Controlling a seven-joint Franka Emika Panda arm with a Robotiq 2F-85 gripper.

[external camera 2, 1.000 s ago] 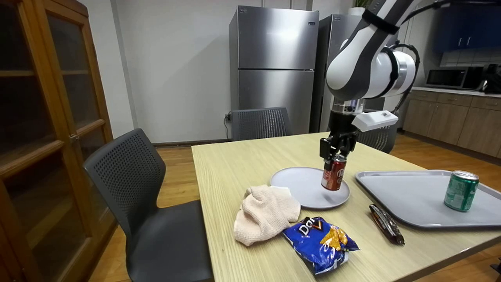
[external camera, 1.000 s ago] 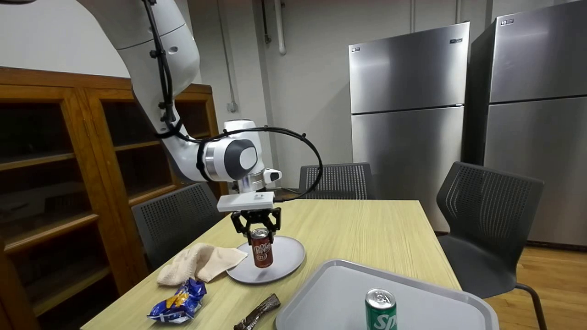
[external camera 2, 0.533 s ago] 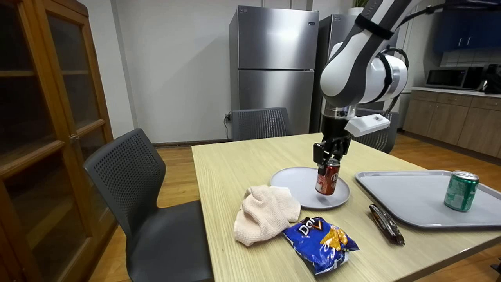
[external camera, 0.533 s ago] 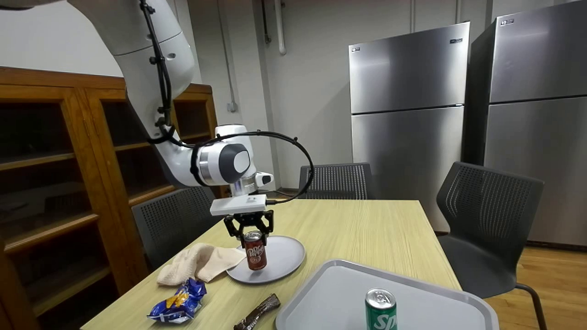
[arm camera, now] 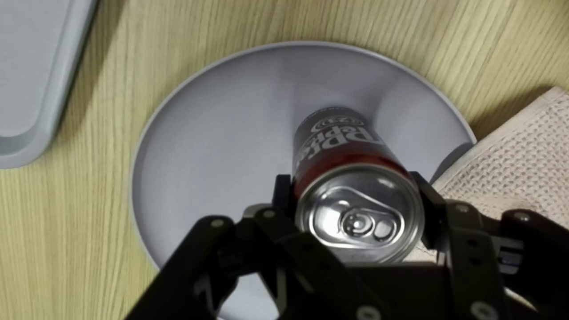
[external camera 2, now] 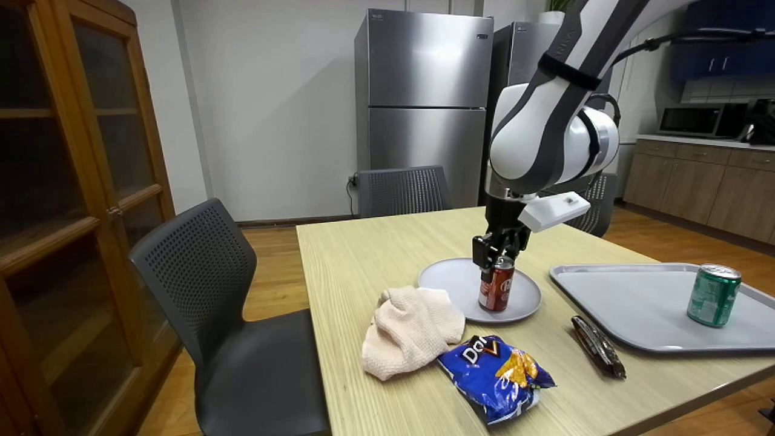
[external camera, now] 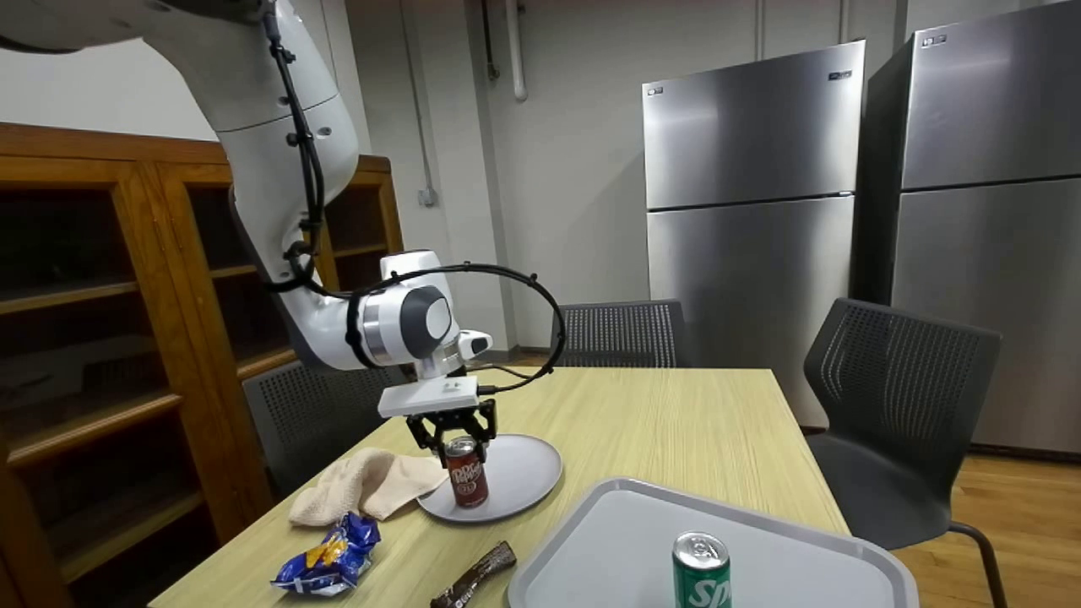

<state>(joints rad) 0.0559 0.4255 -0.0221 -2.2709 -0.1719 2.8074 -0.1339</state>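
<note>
Nearby, a cloth (arm camera: 515, 178) overlaps the plate (arm camera: 213, 146) opposite a tray (arm camera: 26, 66), while the fingers (arm camera: 434, 206) grip a red can (arm camera: 355, 186).

A: You've got soft, even room light in both exterior views, with a bright sheen on the refrigerator (external camera 2: 427, 109).
B: Your cabinet (external camera 2: 91, 230) is dark inside, leaning at the frame's edge.
A: Wrist view: glints pop off the top of your can (arm camera: 355, 186).
B: Your gripper (arm camera: 353, 191) looks slightly out of focus, and soft shadows fan across the plate (arm camera: 200, 155).
</note>
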